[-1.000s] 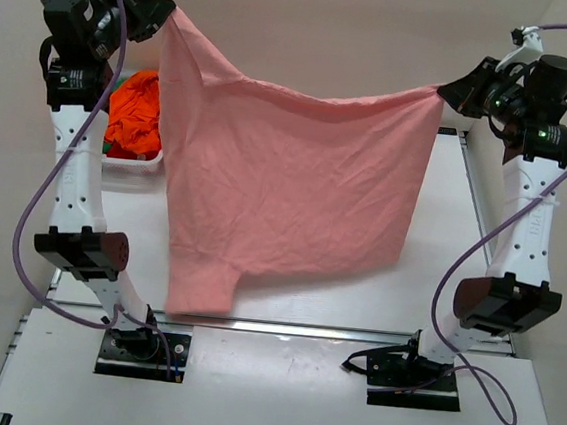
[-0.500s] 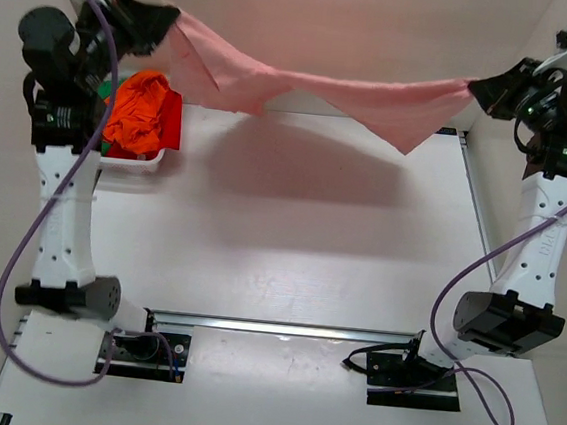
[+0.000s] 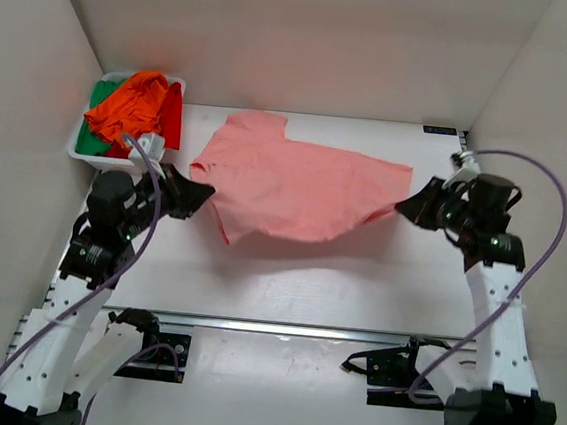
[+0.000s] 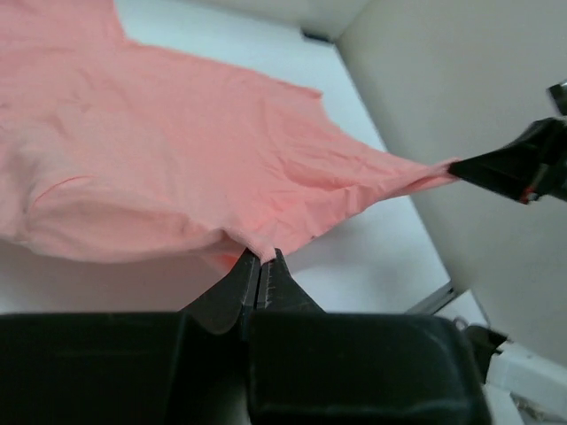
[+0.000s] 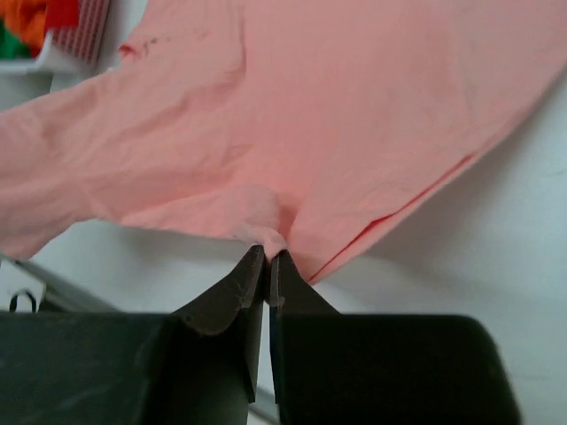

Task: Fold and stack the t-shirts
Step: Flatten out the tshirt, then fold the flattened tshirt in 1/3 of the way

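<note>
Stretching across the middle of the table [image 3: 287, 283], the salmon-pink t-shirt [image 3: 296, 189] hung slack between both arms. The left gripper [image 3: 203, 193] was pinched tight on its left edge, and the right gripper [image 3: 405, 206] likewise on its right corner. The orange t-shirt [image 3: 138, 103], red t-shirt [image 3: 172, 116] and green t-shirt [image 3: 92, 140] lay heaped in the white tray [image 3: 76, 151], far left.

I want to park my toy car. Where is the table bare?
The widest bare patch is the near strip of table between the pink shirt and the metal rail. The far right corner is bare too. Crowded: the middle, where the left gripper and right gripper stretch the shirt, and the far left, by the full tray.
</note>
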{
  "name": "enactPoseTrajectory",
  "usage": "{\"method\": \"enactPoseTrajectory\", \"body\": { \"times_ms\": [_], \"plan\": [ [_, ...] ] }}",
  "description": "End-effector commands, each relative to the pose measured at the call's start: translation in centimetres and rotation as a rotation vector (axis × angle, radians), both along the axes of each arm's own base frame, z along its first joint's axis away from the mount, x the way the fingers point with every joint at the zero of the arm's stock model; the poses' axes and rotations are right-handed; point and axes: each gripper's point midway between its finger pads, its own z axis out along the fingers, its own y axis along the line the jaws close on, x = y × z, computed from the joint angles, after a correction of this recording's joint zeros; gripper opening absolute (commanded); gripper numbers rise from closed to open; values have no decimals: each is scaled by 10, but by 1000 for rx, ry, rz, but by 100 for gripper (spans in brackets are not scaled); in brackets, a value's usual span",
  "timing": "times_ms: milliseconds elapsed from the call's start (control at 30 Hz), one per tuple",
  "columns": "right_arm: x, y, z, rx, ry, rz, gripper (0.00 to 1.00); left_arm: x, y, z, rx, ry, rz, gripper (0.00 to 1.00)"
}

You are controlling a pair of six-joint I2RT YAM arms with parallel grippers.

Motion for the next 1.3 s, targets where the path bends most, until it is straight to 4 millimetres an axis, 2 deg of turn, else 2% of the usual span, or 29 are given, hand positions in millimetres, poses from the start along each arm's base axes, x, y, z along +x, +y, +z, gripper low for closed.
{"method": "enactPoseTrajectory", "body": {
  "times_ms": [0,67,100,167,333,500,600,733,800,1033,1167,1267],
  "plan": [
    [-41,17,-22,-13,48,-14,0,-19,7,-44,49,74,36,1],
    [-69,21,-58,13,162,-22,0,-29,7,-78,53,149,34,2],
    [-77,22,-74,18,209,-26,0,-34,6,-84,50,156,26,2],
    [-92,14,-93,10,279,-72,0,-43,6,-113,46,218,19,2],
    [-111,-2,-117,-25,381,-149,0,-49,16,-144,76,276,66,2],
    [-125,-11,-142,-55,457,-199,0,-38,21,-146,89,268,104,2],
    [-133,-17,-155,-43,501,-242,0,-25,23,-143,98,259,129,3],
    [-133,-22,-160,-46,523,-277,0,-7,26,-137,112,240,154,3],
    [-133,-24,-160,-41,530,-291,0,4,29,-143,114,266,166,2],
    [-121,-34,-165,-60,559,-314,0,40,42,-145,103,271,212,3],
    [-116,-35,-170,-59,575,-307,1,59,43,-134,92,248,216,1],
    [-114,-36,-175,-53,590,-307,0,72,47,-135,89,250,235,2]
  ]
}}
